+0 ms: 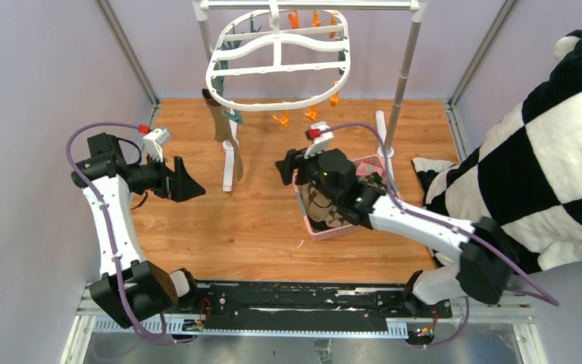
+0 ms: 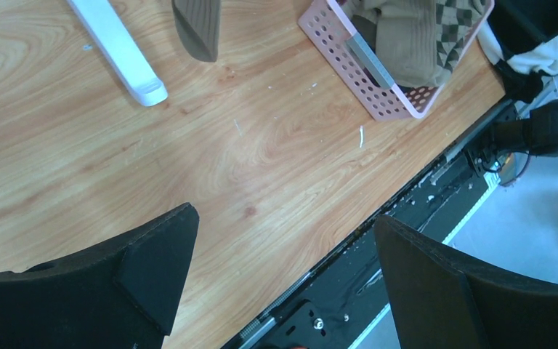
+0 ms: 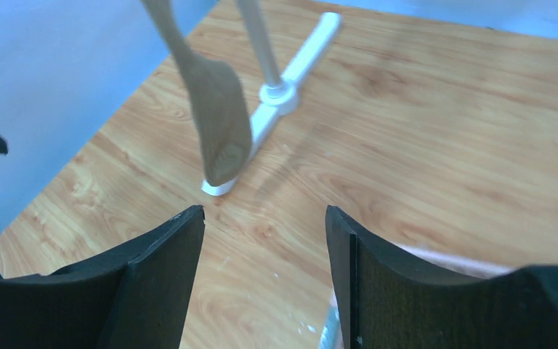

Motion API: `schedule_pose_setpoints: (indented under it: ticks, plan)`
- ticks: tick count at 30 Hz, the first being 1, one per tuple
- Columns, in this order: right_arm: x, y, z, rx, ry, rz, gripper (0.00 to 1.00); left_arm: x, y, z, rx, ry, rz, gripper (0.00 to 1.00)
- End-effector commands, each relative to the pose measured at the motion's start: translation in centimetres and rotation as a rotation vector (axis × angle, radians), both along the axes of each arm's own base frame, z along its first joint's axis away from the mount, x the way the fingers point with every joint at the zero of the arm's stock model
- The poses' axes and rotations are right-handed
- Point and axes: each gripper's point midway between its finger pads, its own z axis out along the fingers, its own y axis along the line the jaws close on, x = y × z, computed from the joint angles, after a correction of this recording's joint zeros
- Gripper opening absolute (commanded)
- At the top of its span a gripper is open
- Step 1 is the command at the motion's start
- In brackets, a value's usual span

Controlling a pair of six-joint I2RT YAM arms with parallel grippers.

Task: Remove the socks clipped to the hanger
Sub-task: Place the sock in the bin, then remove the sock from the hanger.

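The white oval hanger (image 1: pixel 276 64) hangs from the rack's top bar, with orange and teal clips along its rim. One olive-brown sock (image 1: pixel 217 117) dangles from its left side; its toe shows in the left wrist view (image 2: pixel 196 29) and it shows again in the right wrist view (image 3: pixel 214 116). Other socks (image 1: pixel 326 212) lie heaped in the pink basket (image 1: pixel 312 231); brown argyle and beige ones (image 2: pixel 414 36) show there. My left gripper (image 1: pixel 186 182) (image 2: pixel 283 218) is open and empty, left of the hanging sock. My right gripper (image 1: pixel 286 168) (image 3: pixel 265 214) is open and empty over the basket's far left corner.
The grey pole rack (image 1: pixel 403 83) stands on white feet (image 1: pixel 229 163) (image 2: pixel 120 51) (image 3: pixel 283 94). A large black-and-white checked plush cloth (image 1: pixel 546 152) fills the right side. The pink basket wall (image 2: pixel 385 94) sits near the table's front edge.
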Motion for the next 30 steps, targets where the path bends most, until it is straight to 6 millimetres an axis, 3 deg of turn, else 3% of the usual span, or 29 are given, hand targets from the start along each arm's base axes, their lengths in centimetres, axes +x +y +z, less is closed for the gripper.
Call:
schedule_pose_setpoints:
  ticks: [1, 5, 8, 14, 18, 22, 24, 27, 30]
  plan:
    - [-0.1, 7.1, -2.5, -0.095, -0.117, 0.239, 0.67, 0.4, 1.0, -0.2, -0.011, -0.001, 0.033, 1.00]
    - [0.9, 12.2, -2.4, -0.005, -0.237, 0.303, 0.68, 0.4, 2.0, -0.7, 0.017, -0.004, 0.052, 1.00]
    - [2.1, 14.7, -2.0, 0.058, -0.347, 0.274, 0.68, 0.2, 2.1, -1.2, 0.031, 0.004, 0.052, 1.00]
    - [7.1, 17.1, -1.5, 0.013, -0.403, 0.115, 0.71, -0.3, 2.3, -2.2, 0.067, 0.001, 0.033, 1.00]
    - [10.4, 17.1, -2.1, -0.058, -0.421, -0.021, 0.71, -0.2, 2.5, -3.1, 0.058, 0.037, 0.031, 1.00]
    - [12.4, 17.5, -2.8, -0.069, -0.421, -0.069, 0.68, -0.3, 2.4, -3.4, 0.059, 0.036, 0.021, 1.00]
    - [12.1, 18.3, -2.0, -0.047, -0.443, -0.034, 0.60, -0.3, 2.3, -3.4, 0.053, 0.031, 0.016, 0.98]
    - [10.9, 19.7, -1.2, -0.020, -0.456, 0.064, 0.26, -0.4, 2.2, -3.4, 0.050, 0.031, 0.016, 0.95]
    - [8.8, 20.1, -0.3, 0.032, -0.459, 0.167, 0.01, -0.5, 2.1, -3.1, 0.054, 0.025, 0.009, 0.93]
